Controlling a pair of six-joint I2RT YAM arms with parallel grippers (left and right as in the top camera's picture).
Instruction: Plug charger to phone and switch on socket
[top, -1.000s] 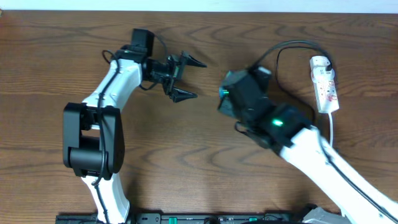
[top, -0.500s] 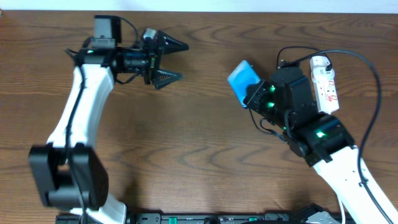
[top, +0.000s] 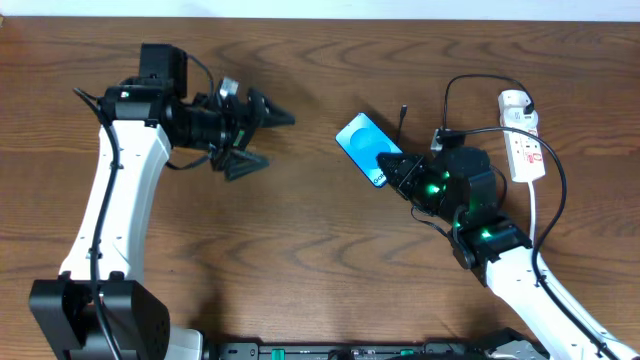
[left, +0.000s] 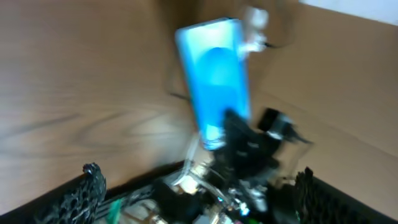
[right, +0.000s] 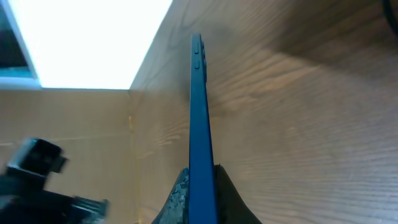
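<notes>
Since the earlier overhead frames, the right arm (top: 520, 270) had been kept right of the middle of the desk (top: 320, 250). The phone had been kept there with it, and the left arm (top: 120, 200) had been pulled back toward its own side.

The desk was seen as dark wood grain. The socket (top: 523, 135) was laid on it at the far right, lengthwise, with its thick white cord (top: 534, 205) run toward the robot.

The left end effector (top: 277, 139) was held released, fingers spread wide and pointed toward the phone, well apart from it.

The phone (top: 365, 150) was grasped at its near end by the right end effector (top: 395, 172), left of the socket, with its cyan screen turned upward. From the right wrist it was seen edge-on (right: 199, 124) between the clenched fingers (right: 180, 193). It was held clear of the desk.

The charger (top: 470, 77) was looped as a thin black cable between the right arm and the socket. Its plug tip could be made out beside the phone.
</notes>
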